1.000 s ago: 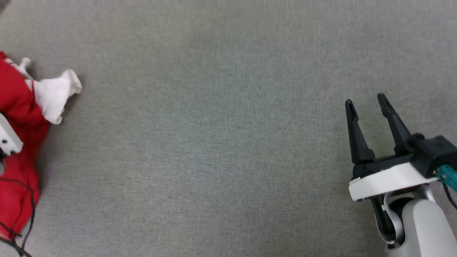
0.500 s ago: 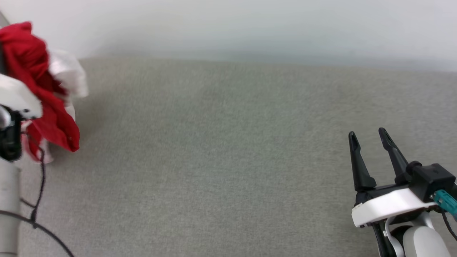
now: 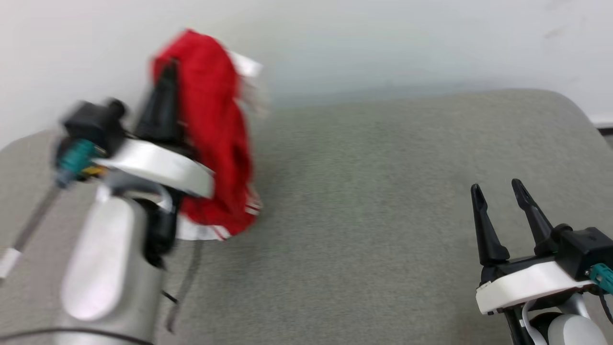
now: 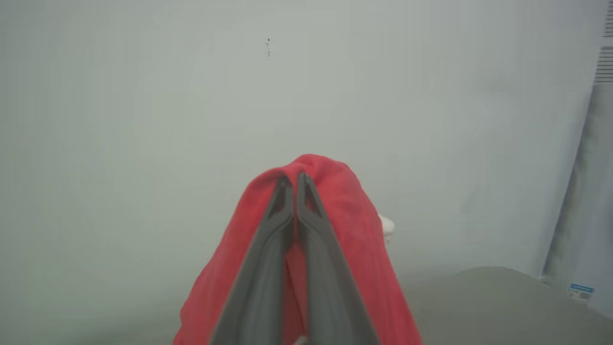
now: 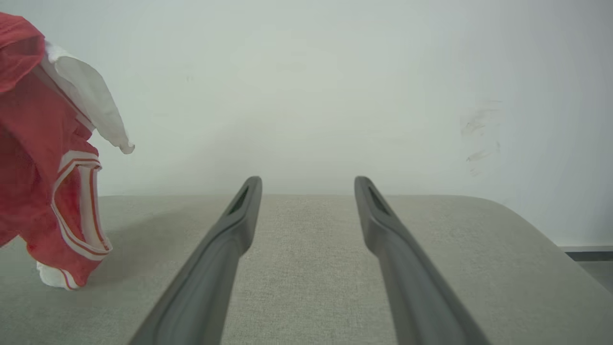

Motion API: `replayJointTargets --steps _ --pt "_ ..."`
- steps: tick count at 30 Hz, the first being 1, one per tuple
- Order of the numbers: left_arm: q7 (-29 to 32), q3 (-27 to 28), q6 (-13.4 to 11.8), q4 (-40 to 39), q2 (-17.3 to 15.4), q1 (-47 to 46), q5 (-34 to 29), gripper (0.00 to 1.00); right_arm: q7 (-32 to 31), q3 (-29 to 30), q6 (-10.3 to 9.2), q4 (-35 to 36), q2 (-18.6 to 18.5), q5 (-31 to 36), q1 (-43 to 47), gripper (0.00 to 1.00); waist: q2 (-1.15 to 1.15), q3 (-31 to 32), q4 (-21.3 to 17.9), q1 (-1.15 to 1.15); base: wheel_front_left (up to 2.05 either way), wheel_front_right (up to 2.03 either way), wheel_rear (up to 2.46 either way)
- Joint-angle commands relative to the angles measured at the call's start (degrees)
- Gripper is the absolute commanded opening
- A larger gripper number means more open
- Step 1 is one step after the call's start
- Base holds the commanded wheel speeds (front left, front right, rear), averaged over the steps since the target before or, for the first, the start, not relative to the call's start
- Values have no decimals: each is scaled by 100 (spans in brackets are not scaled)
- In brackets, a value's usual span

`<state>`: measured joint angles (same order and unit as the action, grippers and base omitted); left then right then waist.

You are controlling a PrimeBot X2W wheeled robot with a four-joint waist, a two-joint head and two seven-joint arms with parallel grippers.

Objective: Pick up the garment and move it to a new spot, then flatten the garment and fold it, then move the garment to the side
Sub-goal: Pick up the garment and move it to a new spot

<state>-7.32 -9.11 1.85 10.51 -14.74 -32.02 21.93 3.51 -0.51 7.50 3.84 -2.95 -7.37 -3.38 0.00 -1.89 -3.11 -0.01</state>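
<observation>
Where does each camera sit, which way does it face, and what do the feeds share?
Head view: on the head, looking forward and down over the grey cushioned surface to the wall; shows left gripper shut on the red jersey, right gripper open.
Left wrist view: on the left wrist, facing the wall along its shut gripper, jersey draped over it.
Right wrist view: on the right wrist, facing the wall across the surface, along its open gripper.
Shared: all three show the jersey and wall.

Plain room: grey padded surface (image 3: 383,201), white wall (image 3: 383,38).
</observation>
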Motion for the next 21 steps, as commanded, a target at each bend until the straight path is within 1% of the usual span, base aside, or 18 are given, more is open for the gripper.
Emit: replayJointTargets --steps 1,4,6,10,12,13,16,21 --pt "15 -228 29 -278 191 276 31 0 -15 3 -2 77 8 -20 47 100 0 -171 -300 1 0 0 0" --pt "177 -671 118 -470 451 638 29 0 -12 21 -2 122 10 -49 22 100 0 -337 -449 1 0 0 0" --pt "274 -977 164 -543 587 828 -24 0 -5 14 -2 145 9 113 -1 100 0 -459 -530 1 0 0 0" --pt "494 -1590 282 -376 777 1225 -64 0 21 21 -2 131 8 152 -58 100 0 -722 -594 1 0 0 0" --pt "591 -1872 332 -195 811 1349 -124 0 46 15 -2 129 9 141 -107 100 0 -841 -588 1 0 0 0" --pt "591 -1872 332 -195 811 1349 -124 0 46 15 -2 129 9 141 -107 100 0 -841 -588 1 0 0 0" --pt "710 -2287 417 64 839 1488 -184 0 72 8 -2 106 8 106 -162 100 0 -990 -557 1 0 0 0" --pt "789 -2742 500 398 761 1525 -289 0 133 35 -2 35 8 91 -258 100 0 -1090 -447 1 0 0 0"
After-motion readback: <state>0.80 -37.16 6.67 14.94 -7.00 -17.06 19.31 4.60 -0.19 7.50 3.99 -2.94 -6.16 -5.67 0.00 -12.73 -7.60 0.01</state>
